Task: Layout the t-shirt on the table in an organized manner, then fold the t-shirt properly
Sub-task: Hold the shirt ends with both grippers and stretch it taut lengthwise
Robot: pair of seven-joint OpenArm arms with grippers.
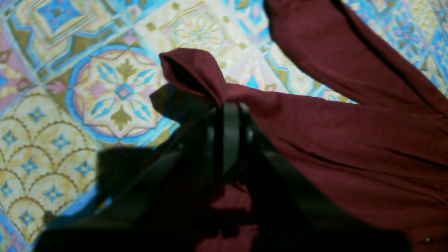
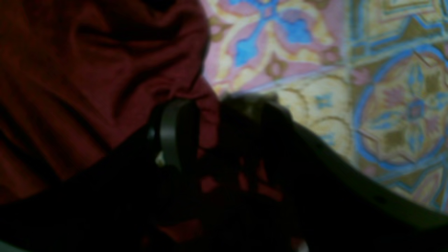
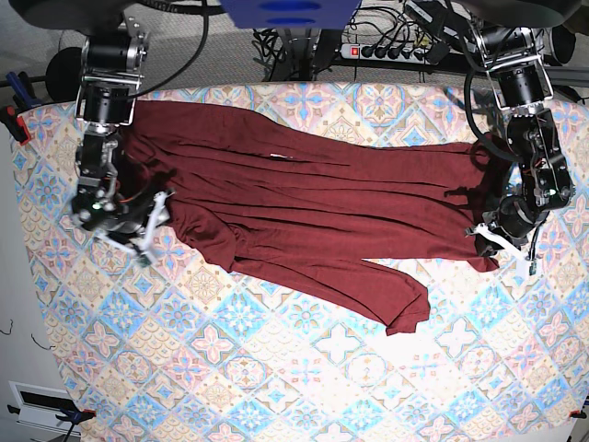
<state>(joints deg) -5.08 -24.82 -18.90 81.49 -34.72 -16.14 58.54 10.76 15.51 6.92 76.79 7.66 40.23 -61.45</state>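
You are in the laying-out step, not yet folding: the t-shirt [image 3: 304, 212] lies stretched across the far half of the table [image 3: 276, 387], body spread wide between the two arms, with one long sleeve [image 3: 368, 295] trailing loose toward the near side and ending in a cuff out on the tile pattern. Your left gripper [image 1: 227, 108] has its fingers together, pinched on a corner of the t-shirt, and in the left wrist view the fabric bunches up into a small peak just above the tips. Your right gripper [image 2: 210, 115] sits at the other end; its fingers stand apart with a fold of maroon cloth between them, but that view is dark and blurred, so you cannot tell whether they truly hold the cloth or only rest around it. The body shows long creases and the near edge runs slanted, so your next move likely calls for a firm hold on the right side, an even pull to flatten the body, and then straightening that stray sleeve. No containers are in view; nothing needs placing in anything.
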